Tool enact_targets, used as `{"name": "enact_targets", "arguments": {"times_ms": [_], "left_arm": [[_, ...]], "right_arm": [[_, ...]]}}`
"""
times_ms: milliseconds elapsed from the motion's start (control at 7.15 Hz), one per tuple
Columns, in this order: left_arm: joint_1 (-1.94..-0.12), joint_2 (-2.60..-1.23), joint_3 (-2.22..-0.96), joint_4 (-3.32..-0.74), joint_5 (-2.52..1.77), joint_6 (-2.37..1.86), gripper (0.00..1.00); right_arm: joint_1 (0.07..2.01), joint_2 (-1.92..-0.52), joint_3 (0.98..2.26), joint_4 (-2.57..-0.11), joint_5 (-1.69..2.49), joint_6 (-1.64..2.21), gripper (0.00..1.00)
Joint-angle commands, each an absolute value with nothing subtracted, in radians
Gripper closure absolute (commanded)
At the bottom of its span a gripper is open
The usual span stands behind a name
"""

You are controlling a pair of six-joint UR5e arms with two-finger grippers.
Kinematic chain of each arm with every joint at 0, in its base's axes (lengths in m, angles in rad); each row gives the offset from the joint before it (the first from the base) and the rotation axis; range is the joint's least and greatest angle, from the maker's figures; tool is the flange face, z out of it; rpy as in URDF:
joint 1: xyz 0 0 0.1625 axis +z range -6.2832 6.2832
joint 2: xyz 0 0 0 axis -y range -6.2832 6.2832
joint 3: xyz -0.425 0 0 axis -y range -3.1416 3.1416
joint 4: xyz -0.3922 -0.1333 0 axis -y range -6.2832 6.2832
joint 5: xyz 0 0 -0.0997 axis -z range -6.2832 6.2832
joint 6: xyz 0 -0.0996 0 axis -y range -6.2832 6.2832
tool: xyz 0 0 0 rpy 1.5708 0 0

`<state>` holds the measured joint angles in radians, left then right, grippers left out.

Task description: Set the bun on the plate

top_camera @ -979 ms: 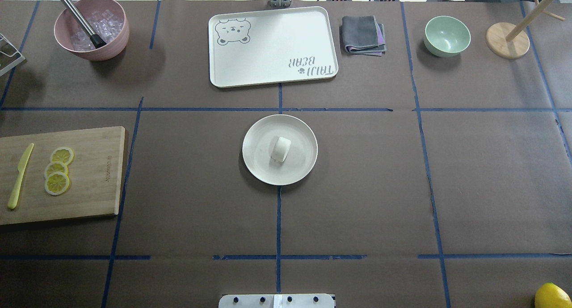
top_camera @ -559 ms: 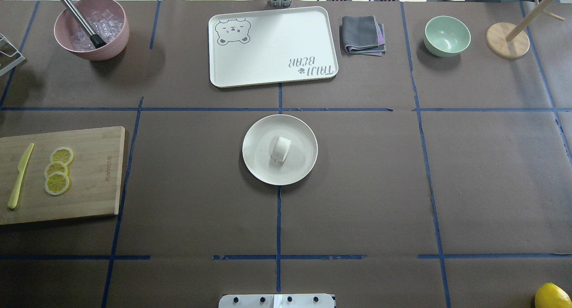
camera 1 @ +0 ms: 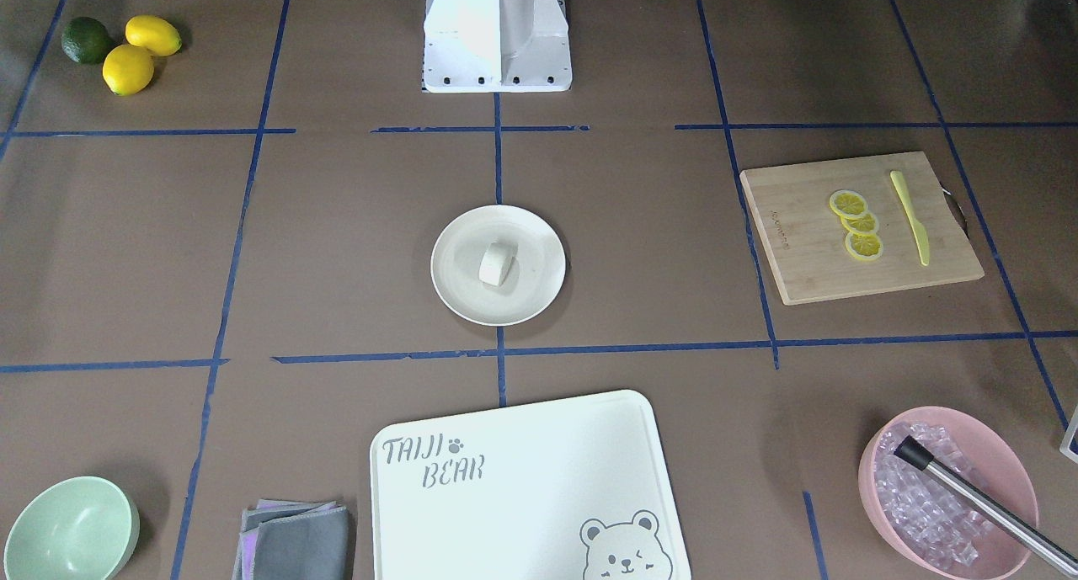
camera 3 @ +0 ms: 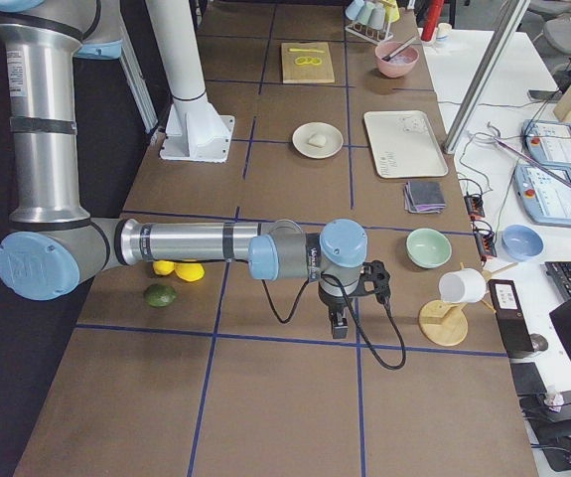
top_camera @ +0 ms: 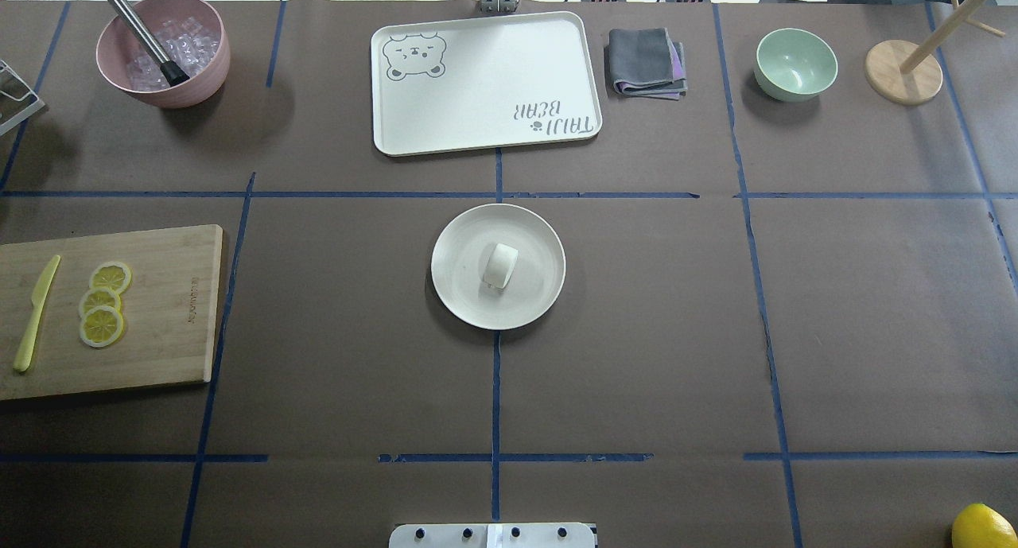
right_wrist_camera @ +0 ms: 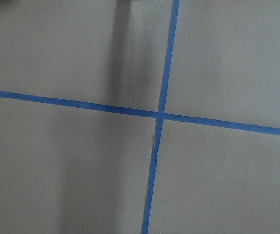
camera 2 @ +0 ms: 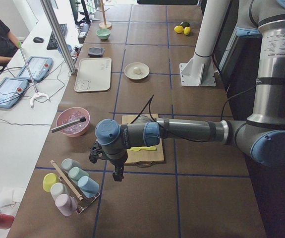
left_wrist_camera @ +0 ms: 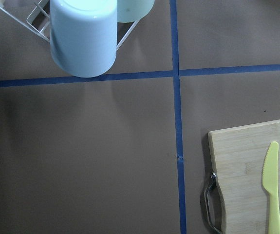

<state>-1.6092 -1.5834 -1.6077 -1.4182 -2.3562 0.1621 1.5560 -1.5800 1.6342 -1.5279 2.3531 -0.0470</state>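
Note:
The small white bun (top_camera: 500, 265) lies on its side near the middle of the round cream plate (top_camera: 461, 254) at the table's centre; the front-facing view shows the same bun (camera 1: 496, 264) on the plate (camera 1: 459, 287). No gripper is near them. My left gripper (camera 2: 117, 174) shows only in the exterior left view, hanging beyond the cutting board at the table's left end. My right gripper (camera 3: 338, 326) shows only in the exterior right view, at the table's right end. Both are open.
A bear-print tray (top_camera: 485, 83), folded cloth (top_camera: 646, 61), mint bowl (top_camera: 795, 63) and pink ice bowl (top_camera: 163, 51) line the far edge. A cutting board (top_camera: 159, 309) with lemon slices and a knife lies at the left. A cup rack (camera 2: 70, 186) stands by the left gripper.

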Motion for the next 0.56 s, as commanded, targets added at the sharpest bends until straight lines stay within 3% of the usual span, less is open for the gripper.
{"name": "enact_targets", "arguments": {"times_ms": [0,420], "left_arm": [[-1.608,-1.585,-1.608,-1.419,-2.355,0.164,0.0],[-1.609,-1.591,-1.606,-1.419,-2.356,0.167,0.0]], "right_arm": [[1.555,-1.582,1.632,-1.525,2.353,-0.048,0.0],[1.555,-1.582,1.631,-1.523,2.353,-0.049,0.0]]}}
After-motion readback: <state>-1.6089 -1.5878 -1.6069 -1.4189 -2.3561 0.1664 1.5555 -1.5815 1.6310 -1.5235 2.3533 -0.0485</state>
